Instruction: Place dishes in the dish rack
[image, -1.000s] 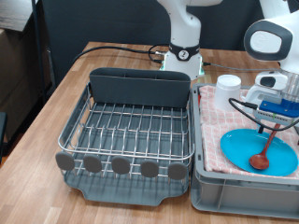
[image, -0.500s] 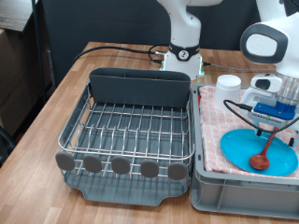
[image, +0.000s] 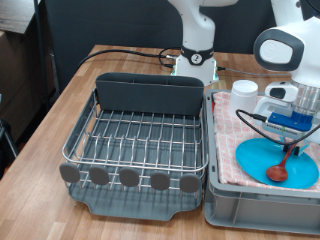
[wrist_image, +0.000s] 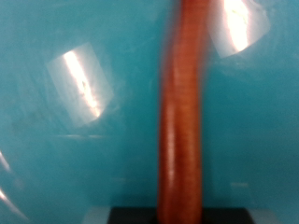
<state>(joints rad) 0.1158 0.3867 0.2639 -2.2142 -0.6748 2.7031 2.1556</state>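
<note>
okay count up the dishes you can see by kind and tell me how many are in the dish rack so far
Light-blue plate: 1, lying on the checked cloth in the grey tub.
Wooden spoon: 1, bowl on the plate, handle up at the gripper.
White mug: 1, in the tub behind the plate.
Dishes in the dish rack: 0.
Total dishes: 3.

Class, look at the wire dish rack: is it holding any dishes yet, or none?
None. The dish rack shows bare wires; the blue plate, spoon and mug sit on the cloth beside it.

robot lab, arm base (image: 198, 62) bolted to wooden table (image: 60, 125)
</note>
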